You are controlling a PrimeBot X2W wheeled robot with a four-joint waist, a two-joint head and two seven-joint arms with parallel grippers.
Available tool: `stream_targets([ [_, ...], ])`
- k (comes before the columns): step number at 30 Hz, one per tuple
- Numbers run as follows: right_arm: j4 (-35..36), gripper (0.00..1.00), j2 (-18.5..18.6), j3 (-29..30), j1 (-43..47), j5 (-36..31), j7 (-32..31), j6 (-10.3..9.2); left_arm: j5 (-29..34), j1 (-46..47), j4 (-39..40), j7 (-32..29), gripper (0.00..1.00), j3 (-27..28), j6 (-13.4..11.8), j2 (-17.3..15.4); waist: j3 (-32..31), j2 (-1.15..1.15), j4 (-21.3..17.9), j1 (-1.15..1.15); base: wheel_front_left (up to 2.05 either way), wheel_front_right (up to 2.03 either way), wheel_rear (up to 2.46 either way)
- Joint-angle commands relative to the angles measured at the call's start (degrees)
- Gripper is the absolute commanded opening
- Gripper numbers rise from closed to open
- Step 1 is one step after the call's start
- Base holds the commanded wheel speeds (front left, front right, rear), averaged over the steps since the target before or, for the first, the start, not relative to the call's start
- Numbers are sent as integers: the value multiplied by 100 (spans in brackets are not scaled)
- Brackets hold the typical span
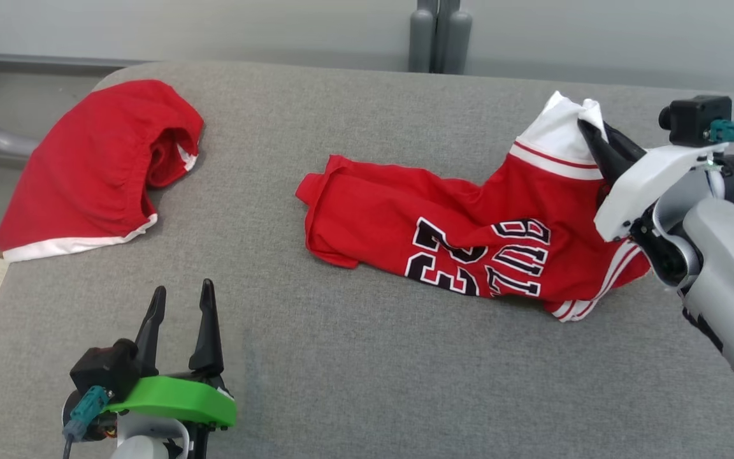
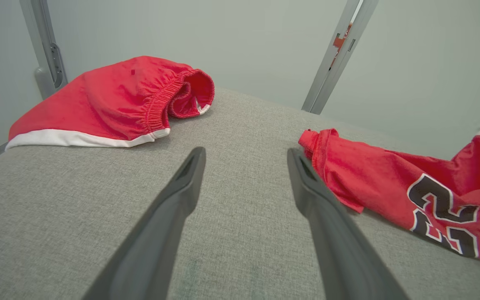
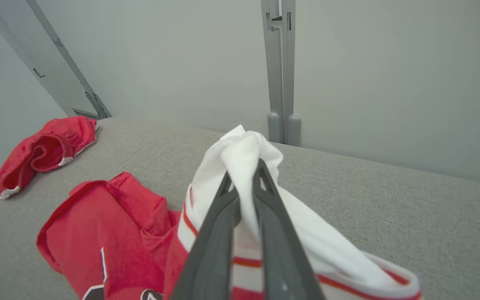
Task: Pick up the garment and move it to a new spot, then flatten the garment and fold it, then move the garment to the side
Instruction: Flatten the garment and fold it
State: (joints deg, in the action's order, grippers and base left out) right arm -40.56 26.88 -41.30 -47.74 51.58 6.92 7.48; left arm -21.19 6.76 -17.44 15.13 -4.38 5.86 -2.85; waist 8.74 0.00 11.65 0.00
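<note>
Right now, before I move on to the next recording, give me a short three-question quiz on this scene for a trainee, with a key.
1. True or false: the left gripper is open and touches no cloth.
2. Which part of the jersey does the right gripper pinch? A the white band; B the black numbers; C the far red end.
3. Fill in: by the robot's own sides, the shorts lie to the ___ of the jersey.
Key: 1 true; 2 A; 3 left.
</note>
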Motion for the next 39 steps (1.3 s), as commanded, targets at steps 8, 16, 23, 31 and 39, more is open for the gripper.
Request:
stream_targets([
  [8, 1456, 0, 319, -352, 1366, 441, 703, 3, 28, -316, -22, 3, 100, 72, -45, -21, -590, 0, -514, 0, 0, 0, 0],
  [16, 2063, 0, 591, -463, 2662, 596, 556, 3, 34, -380, 38, 3, 100, 107, -55, -78, -548, 0, -707, 0, 0, 0, 0],
  [23, 1993, 76, 515, -333, 3242, 765, 283, 3, 18, -389, 25, 3, 100, 98, -79, -116, -601, 0, -812, 0, 0, 0, 0],
  [31, 2251, 100, 533, -16, 3469, 794, 265, 3, -21, -441, 25, 3, 100, 76, -99, -133, -668, 0, -866, 0, 0, 0, 0],
  [39, 3058, 100, 467, 679, 3768, 760, 771, 3, -77, -553, 30, 3, 100, 109, -149, -139, -851, 0, -908, 0, 0, 0, 0],
])
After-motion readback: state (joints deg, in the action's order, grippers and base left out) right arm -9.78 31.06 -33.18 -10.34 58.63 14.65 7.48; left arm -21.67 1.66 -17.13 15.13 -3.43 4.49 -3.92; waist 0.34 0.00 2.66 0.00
